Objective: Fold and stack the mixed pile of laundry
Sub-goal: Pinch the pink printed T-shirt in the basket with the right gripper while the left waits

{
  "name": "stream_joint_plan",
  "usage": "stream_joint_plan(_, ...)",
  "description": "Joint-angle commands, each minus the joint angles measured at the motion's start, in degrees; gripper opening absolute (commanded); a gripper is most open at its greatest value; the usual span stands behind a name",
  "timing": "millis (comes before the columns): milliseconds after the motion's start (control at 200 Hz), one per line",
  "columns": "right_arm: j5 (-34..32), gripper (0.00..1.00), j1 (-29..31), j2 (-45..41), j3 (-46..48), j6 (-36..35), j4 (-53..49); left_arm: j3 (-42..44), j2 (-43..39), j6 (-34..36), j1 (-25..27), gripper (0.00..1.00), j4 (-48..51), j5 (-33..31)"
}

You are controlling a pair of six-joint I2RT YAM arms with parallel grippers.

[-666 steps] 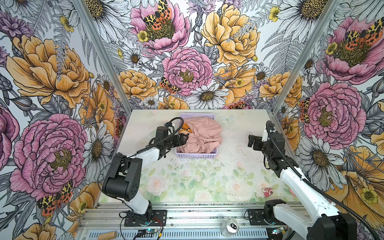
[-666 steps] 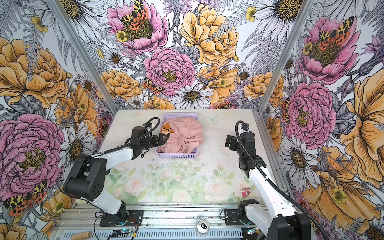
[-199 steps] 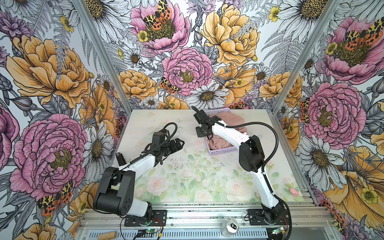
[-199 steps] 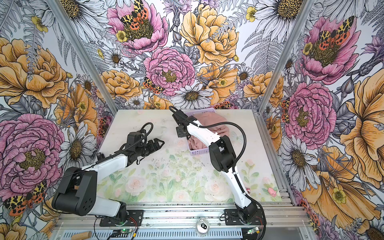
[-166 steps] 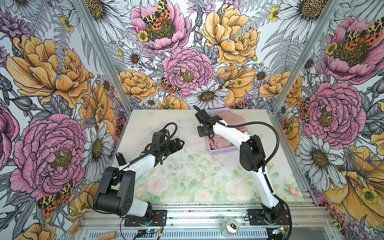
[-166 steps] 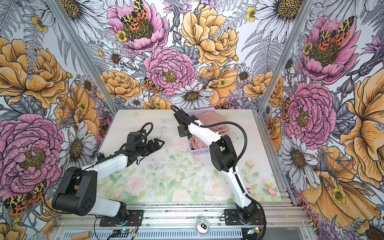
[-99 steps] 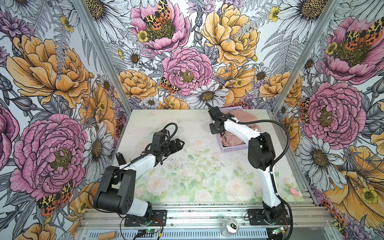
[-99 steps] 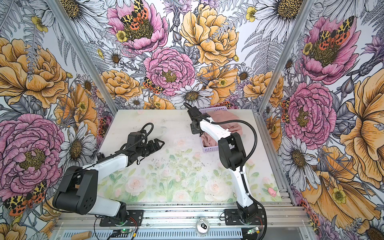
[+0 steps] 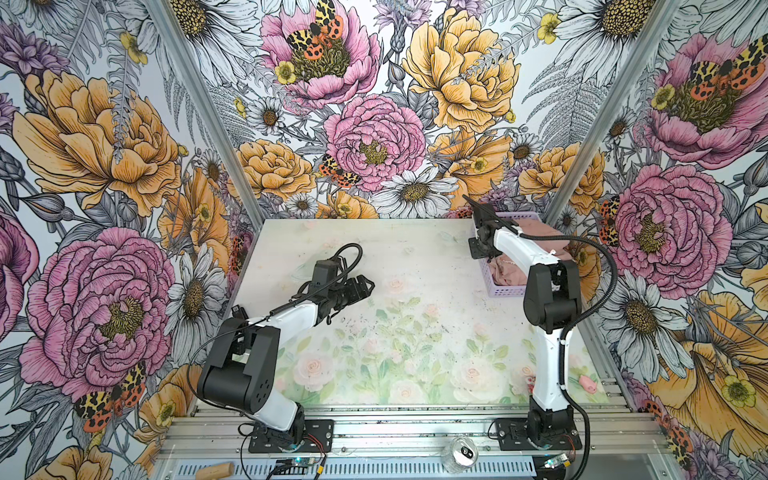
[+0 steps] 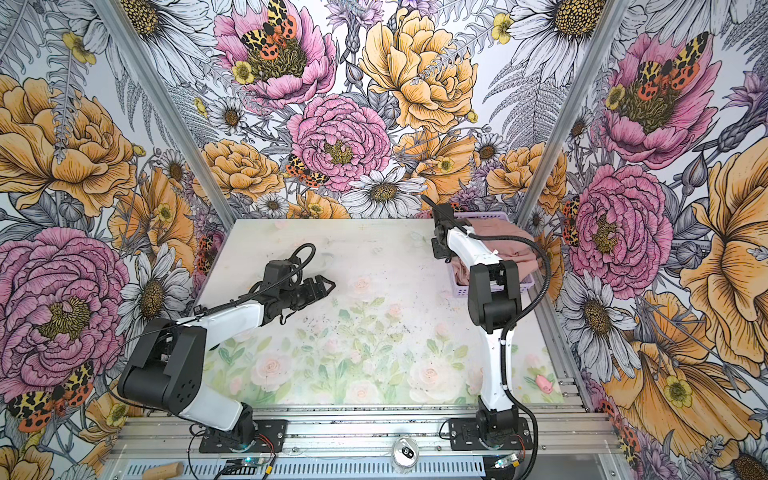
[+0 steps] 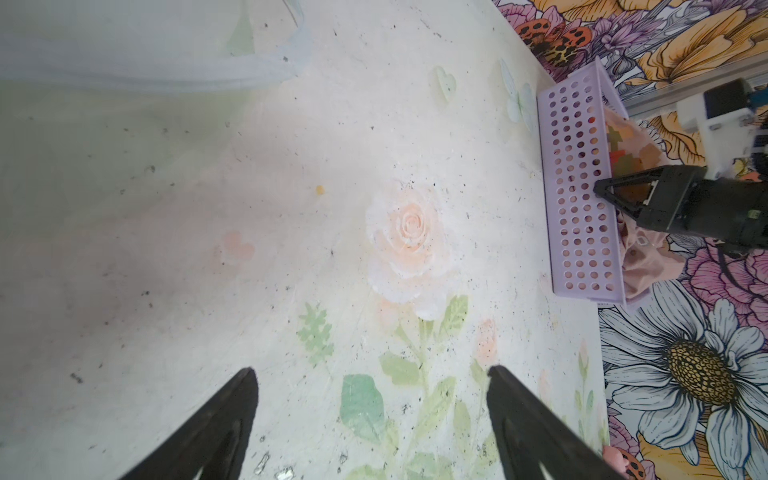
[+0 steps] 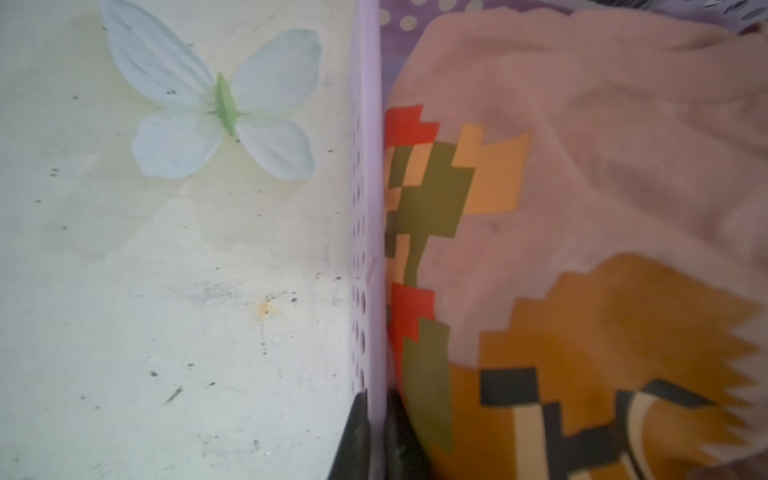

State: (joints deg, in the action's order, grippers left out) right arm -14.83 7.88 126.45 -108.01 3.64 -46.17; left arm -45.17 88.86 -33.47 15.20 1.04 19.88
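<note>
Basket (image 9: 503, 290) dragged rightward to table (image 9: 415, 257) edge — right pincer (image 12: 376, 399) clamps its rim.

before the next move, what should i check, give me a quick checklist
1. Right gripper hold on the basket: ok, jaws shut across its side wall.
2. Left gripper free: ok, open and empty above the table.
3. Laundry inside the basket: ok, T-shirt and pink cloth heaped in it, none seen on the table.
4. Shorts present: cannot tell, none show.
5. Basket flat on the table: ok, though the right arm covers part of it.
</note>
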Motion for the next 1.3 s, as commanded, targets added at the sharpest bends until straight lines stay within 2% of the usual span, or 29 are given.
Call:
stream_joint_plan(0,-1.72,0.0,-1.65,1.48,-3.29,-2.87,-1.4,-2.53,1.02,1.78,0.57,0.88,0.85,-1.15)
stream_joint_plan(370,-1.11,0.0,-2.79,3.58,-7.4,-6.56,-1.98,-2.6,1.53,1.77,0.79,0.88,1.07,-1.2)
stream_joint_plan(445,-0.35,0.25,-2.57,2.53,-8.73,-6.16,-3.63,-2.47,1.35,1.82,0.81,0.88,1.13,-1.33)
stream_joint_plan(495,0.49,0.38,-2.52,0.99,-9.52,-5.47,-4.47,-2.49,1.3,1.86,0.79,0.88,1.31,-1.34)
stream_joint_plan(640,2.54,0.52,-3.0,-3.74,-12.64,-4.34,-7.28,-2.58,1.23,2.01,0.92,0.88,1.66,-1.56)
stream_joint_plan(710,2.79,0.62,-3.6,-5.13,-14.38,-4.08,-8.43,-2.56,1.17,2.01,1.05,0.88,1.68,-1.73)
stream_joint_plan(805,1.89,0.78,-5.87,-6.03,-15.57,-2.62,-8.85,-2.47,1.14,2.15,1.44,0.88,1.63,-2.03)
stream_joint_plan(881,1.78,0.85,-8.4,-5.48,-15.97,-1.24,-8.92,-2.45,0.99,2.13,2.01,0.88,1.67,-2.43)
stream_joint_plan(1041,3.48,0.93,-13.0,-3.27,-16.05,0.14,-9.07,-1.86,0.76,2.23,3.14,0.88,1.6,-3.1)
stream_joint_plan(1176,5.61,0.95,-15.53,0.99,-17.34,0.56,-9.02,-1.5,1.29,2.02,3.56,0.89,1.12,-3.07)
stream_joint_plan(1236,6.88,0.94,-16.46,3.36,-18.42,0.58,-9.15,-1.36,1.48,1.95,3.78,0.89,0.81,-3.0)
stream_joint_plan(1296,9.07,0.87,-17.31,5.52,-19.66,1.44,-9.45,-1.35,1.62,1.95,3.84,0.89,0.61,-2.92)
